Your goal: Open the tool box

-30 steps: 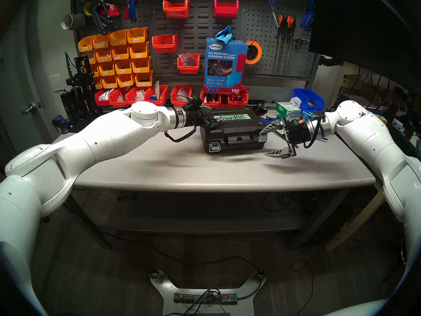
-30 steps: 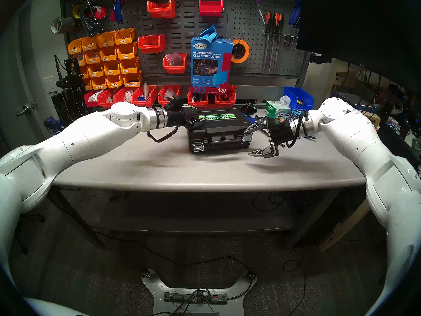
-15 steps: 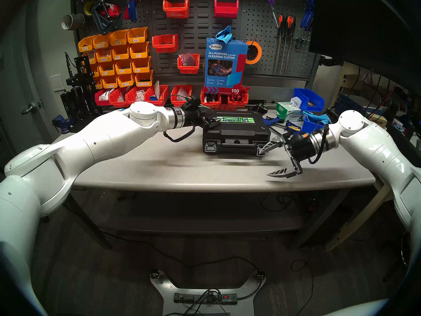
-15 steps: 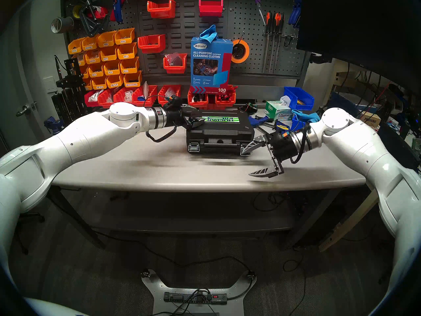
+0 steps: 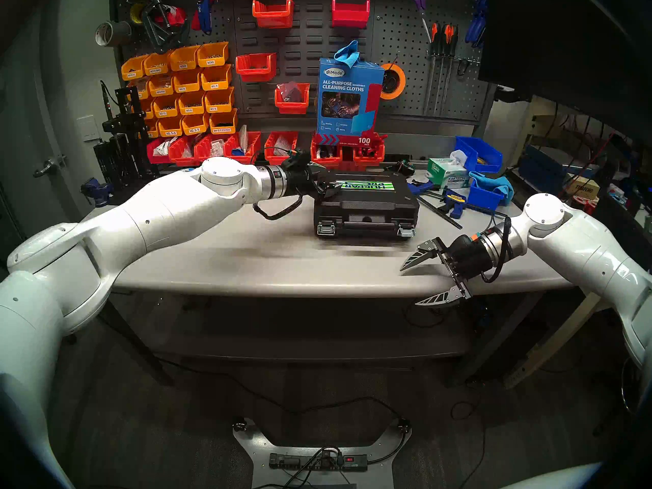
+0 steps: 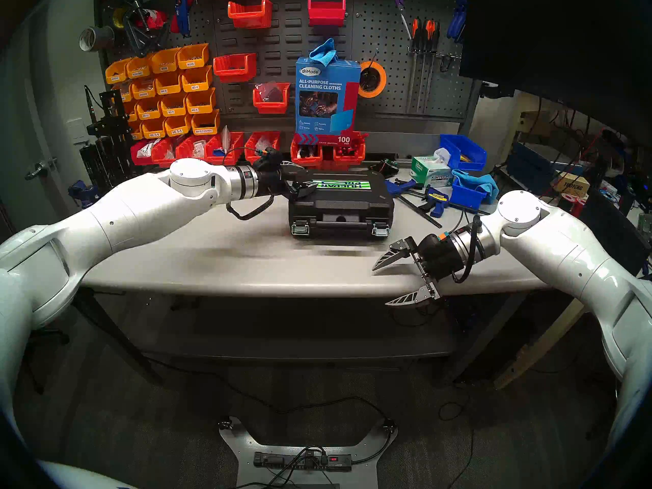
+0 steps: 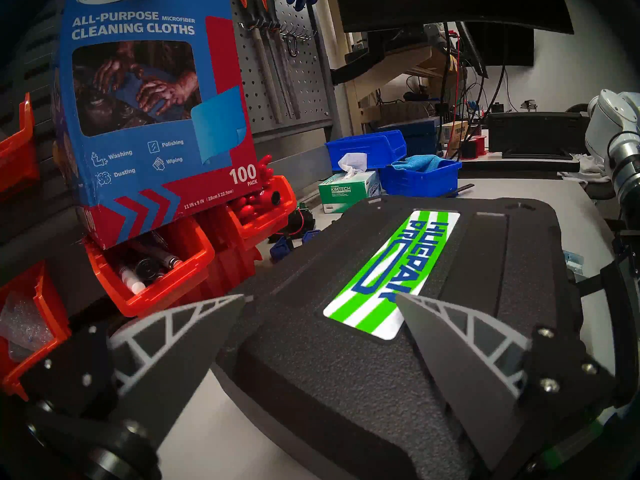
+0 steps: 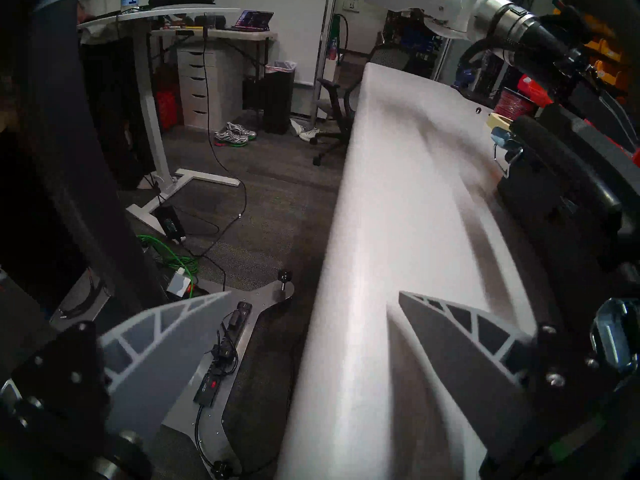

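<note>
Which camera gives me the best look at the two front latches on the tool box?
Head left view: both latches face it. Head right shows the same. Left wrist sees mostly the lid; right wrist catches both, blurred.

The left gripper [image 5: 326,181] covers the left end of the tool box [image 5: 367,209] lid in both head views, so contact there cannot be told; in the left wrist view the near fingertip [image 7: 419,313] hides the end of the logo sticker [image 7: 391,278]. In the right wrist view the tool box [image 8: 561,191] is cut by the frame's right edge and smeared, latches unreadable, and the table [image 8: 398,226] surface blurs. Some bin labels [image 5: 194,130] on the pegboard are too small to read.
</note>
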Motion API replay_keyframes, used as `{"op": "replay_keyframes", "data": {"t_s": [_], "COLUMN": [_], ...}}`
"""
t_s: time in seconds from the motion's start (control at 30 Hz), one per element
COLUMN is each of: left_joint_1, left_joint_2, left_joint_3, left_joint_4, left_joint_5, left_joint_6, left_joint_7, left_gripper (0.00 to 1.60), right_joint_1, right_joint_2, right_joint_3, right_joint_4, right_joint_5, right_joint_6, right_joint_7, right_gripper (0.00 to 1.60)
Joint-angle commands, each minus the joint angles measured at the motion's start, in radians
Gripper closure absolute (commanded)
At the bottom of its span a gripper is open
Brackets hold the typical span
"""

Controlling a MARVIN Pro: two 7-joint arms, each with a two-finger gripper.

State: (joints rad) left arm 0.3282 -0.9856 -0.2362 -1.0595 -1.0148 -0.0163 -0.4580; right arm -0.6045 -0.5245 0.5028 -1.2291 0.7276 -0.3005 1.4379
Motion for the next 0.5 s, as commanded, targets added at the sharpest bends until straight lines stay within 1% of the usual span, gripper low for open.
{"op": "replay_keyframes", "data": {"t_s": [0.0, 0.17, 0.47], "left_joint_1": [0.054, 0.054, 0.054], "left_joint_2": [-0.005, -0.005, -0.005], "left_joint_3": [0.054, 0.053, 0.054], "left_joint_4": [0.002, 0.003, 0.004], "left_joint_5": [0.021, 0.018, 0.017], "left_joint_6": [0.026, 0.024, 0.023], "left_joint_7": [-0.005, -0.006, -0.006], "left_gripper": [0.00, 0.00, 0.00], "right_joint_1": [0.081, 0.134, 0.221], "right_joint_2": [-0.016, -0.058, -0.131], "right_joint_3": [0.064, 0.098, 0.143], "right_joint_4": [0.021, 0.061, 0.170], "right_joint_5": [0.004, -0.007, -0.044], "right_joint_6": [-0.006, -0.008, -0.022], "right_joint_7": [-0.049, -0.079, -0.136], "right_gripper": [0.00, 0.00, 0.00]}}
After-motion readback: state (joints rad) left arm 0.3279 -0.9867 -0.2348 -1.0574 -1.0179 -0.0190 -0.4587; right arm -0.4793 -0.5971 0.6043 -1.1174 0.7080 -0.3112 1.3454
